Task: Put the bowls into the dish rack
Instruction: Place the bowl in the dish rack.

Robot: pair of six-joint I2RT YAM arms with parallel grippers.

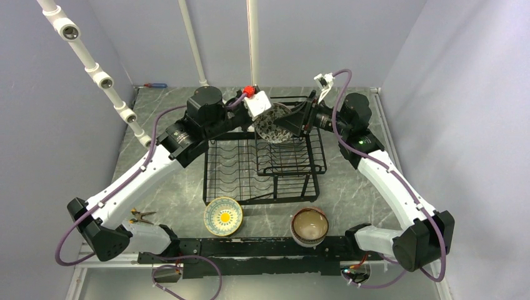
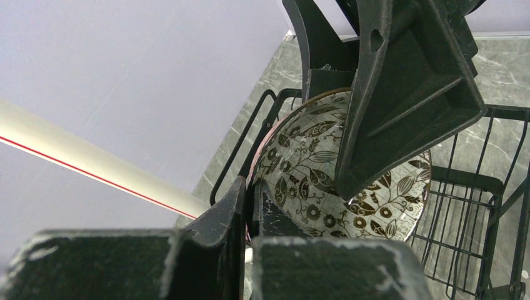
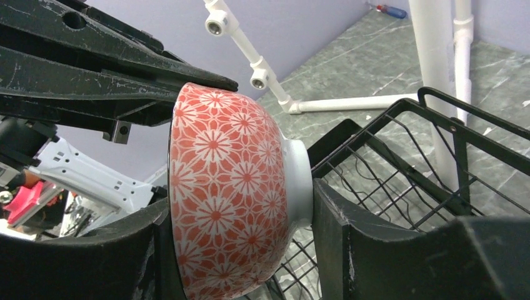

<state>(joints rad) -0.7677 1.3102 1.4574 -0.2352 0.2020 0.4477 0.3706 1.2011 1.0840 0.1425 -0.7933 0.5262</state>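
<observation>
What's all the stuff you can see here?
dish rack: one, black, table middle
pink-patterned bowl: one, pink outside, held above the rack
yellow-centred bowl: one, teal-rimmed, table, front of rack
brown-rimmed bowl: one seen, brown, right of it
pliers: one, orange-ish, near left
screwdriver: one, red-blue, far left
pipe frame: one, white, far left
left gripper: one, black, pinching pink bowl's rim
right gripper: one, black, fingers straddling that bowl

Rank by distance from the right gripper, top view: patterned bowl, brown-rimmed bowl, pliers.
1. patterned bowl: right at the right gripper, above the dish rack.
2. brown-rimmed bowl: front right, near the arm bases.
3. pliers: front left, across the table.
</observation>
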